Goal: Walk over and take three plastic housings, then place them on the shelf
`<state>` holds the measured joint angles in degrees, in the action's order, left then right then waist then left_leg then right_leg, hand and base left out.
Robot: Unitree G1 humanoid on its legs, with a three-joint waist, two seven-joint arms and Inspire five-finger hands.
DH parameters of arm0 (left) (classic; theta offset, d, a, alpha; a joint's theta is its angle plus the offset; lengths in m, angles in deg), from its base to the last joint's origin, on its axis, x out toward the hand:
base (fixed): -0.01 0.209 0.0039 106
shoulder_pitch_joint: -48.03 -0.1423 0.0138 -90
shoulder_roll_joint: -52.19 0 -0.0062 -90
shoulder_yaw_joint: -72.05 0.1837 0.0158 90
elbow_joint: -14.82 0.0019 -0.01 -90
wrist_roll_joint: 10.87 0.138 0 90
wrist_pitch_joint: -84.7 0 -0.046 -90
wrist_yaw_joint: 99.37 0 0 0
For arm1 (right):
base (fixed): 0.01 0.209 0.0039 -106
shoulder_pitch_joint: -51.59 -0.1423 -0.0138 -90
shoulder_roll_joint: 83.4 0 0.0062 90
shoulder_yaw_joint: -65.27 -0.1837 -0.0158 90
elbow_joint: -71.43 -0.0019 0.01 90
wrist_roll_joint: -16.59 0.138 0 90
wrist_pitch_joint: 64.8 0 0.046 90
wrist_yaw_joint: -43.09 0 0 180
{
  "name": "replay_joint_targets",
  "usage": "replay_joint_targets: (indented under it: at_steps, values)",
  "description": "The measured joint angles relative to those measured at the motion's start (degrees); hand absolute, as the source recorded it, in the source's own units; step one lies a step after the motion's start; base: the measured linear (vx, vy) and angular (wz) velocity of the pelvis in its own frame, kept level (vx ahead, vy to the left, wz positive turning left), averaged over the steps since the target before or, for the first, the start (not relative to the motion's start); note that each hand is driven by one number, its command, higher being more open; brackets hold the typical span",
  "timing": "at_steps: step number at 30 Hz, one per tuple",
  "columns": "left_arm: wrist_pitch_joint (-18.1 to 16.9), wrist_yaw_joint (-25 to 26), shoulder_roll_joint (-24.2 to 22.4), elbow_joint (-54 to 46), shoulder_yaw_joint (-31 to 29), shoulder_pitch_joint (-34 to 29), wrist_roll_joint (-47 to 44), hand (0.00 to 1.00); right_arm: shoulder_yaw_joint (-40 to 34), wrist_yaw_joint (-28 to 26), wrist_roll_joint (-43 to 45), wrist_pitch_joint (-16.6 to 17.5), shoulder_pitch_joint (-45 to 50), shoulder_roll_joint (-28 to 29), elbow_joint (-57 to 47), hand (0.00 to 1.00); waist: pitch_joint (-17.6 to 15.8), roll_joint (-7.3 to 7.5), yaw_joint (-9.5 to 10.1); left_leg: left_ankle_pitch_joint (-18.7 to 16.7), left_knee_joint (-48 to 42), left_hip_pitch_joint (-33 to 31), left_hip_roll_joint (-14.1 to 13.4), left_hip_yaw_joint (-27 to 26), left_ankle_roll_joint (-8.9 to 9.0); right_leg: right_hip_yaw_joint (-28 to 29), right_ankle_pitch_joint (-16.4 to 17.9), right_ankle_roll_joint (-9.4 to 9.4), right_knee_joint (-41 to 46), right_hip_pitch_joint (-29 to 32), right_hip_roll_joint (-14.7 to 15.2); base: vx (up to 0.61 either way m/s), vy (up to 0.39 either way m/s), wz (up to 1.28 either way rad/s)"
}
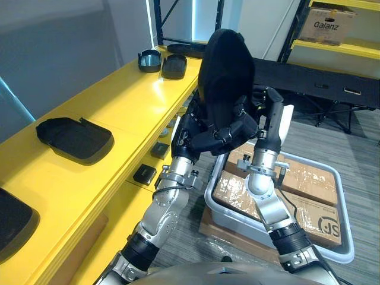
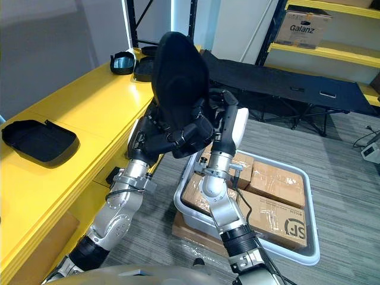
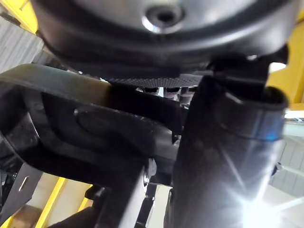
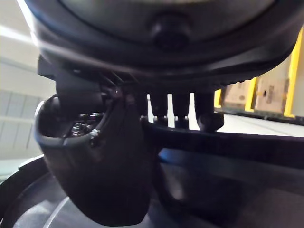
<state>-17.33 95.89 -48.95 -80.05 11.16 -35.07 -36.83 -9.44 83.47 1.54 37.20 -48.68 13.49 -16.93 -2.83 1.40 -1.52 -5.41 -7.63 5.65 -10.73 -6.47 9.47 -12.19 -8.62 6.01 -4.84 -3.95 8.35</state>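
A black plastic housing (image 1: 225, 62) stands upright in the air in front of me, beside the yellow shelf (image 1: 127, 113). My left hand (image 1: 215, 135) is open at its lower end. My right hand (image 1: 274, 116) rises beside the housing's lower edge with closed fingers, and the housing's rim (image 4: 223, 140) runs between its thumb (image 4: 99, 175) and fingers. More black housings lie on the shelf top: one at mid left (image 1: 74, 138), one at the near left edge (image 1: 12, 222), several at the far end (image 1: 174, 65).
A grey tote (image 1: 343, 196) holding taped cardboard boxes (image 1: 309, 178) sits on the floor under my right arm. Small black parts (image 1: 144, 173) lie on the shelf's lower level. A black folding cot (image 1: 314, 80) and a yellow rack with a carton (image 1: 326, 24) stand behind.
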Motion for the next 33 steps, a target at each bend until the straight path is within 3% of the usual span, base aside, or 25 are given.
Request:
replay_joint_targets:
  at_steps: [5,10,11,15,27,33]
  values:
    - [0.12,4.38,-0.58,1.38,-1.01,0.00,6.17,1.00,2.03,-1.22,1.85,0.00,-1.11,0.57,0.00,0.00,0.03,0.07,0.06,0.00,0.25,0.07,-0.01,-0.07,0.00,-0.05,-0.18,0.24,0.00,0.04,-0.01,0.00,0.000,0.00]
    - [-0.11,3.12,-0.66,2.65,-2.19,0.08,6.26,1.00,2.24,-1.90,2.49,-0.29,-1.29,1.07,0.00,0.00,0.14,0.26,0.22,-0.01,0.88,0.84,-0.01,-0.29,0.00,0.01,-0.24,0.29,0.01,-0.34,-0.07,0.00,0.000,0.00]
    - [-0.13,2.92,-0.66,2.69,-2.45,0.10,6.20,0.00,2.24,-2.19,2.51,-0.29,-1.29,1.11,0.00,0.00,0.17,0.40,0.22,-0.01,0.89,0.84,-0.01,-0.38,-0.01,0.08,-0.24,0.29,0.01,-0.34,-0.07,0.00,0.024,-0.03]
    - [-0.30,1.42,-0.66,3.14,-2.77,0.10,5.35,0.00,2.19,-2.43,2.55,-0.30,-1.29,1.49,0.00,0.00,0.31,0.62,0.25,-0.01,0.89,0.85,-0.01,-0.51,-0.01,0.21,-0.30,0.35,0.02,-0.37,-0.08,0.00,0.000,0.00]
    - [-0.59,-5.45,-2.66,11.82,-6.86,2.32,-20.83,0.00,4.65,-4.42,2.18,0.17,-1.29,2.14,-0.01,0.00,0.47,0.96,-0.06,-0.02,0.84,0.93,-0.02,-1.07,-0.02,0.74,-0.34,0.38,0.02,-0.14,-0.11,-0.01,0.008,-0.02]
    - [-2.21,-8.39,-1.51,12.23,-7.09,2.30,-24.14,0.00,5.35,-4.83,2.03,0.15,-1.41,2.55,-1.21,0.00,0.44,1.03,-0.05,-0.17,0.80,0.92,-0.02,-0.98,-0.02,0.64,-0.34,0.38,0.11,-0.24,-0.10,0.00,0.000,0.00]
